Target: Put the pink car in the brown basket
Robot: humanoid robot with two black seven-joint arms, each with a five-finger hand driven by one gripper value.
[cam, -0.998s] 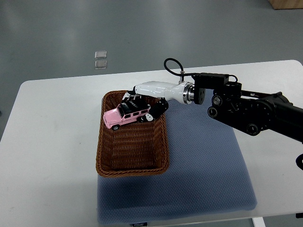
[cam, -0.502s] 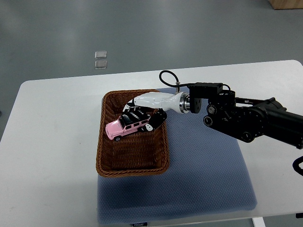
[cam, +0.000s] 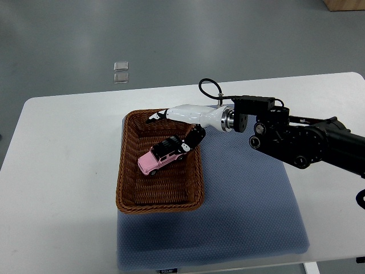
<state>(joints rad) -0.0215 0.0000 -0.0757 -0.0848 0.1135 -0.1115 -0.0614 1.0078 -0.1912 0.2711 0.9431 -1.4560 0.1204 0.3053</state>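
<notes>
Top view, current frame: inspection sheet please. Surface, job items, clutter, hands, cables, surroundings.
Surface: white table with a blue-grey mat on its right-centre part.
Job's things: pink car lies inside the brown basket, on the woven floor, angled, toward the far right part. The basket sits partly on the mat's left edge.
Clutter: nothing seen on the table besides these.
Hands: right hand above the basket's far right corner, fingers spread, one fingertip close to the car's rear; contact cannot be told. Left hand not in view.
Cables: a black cable loop rises at the right wrist.
Surroundings: grey floor, two small pale squares on it beyond the table.
</notes>
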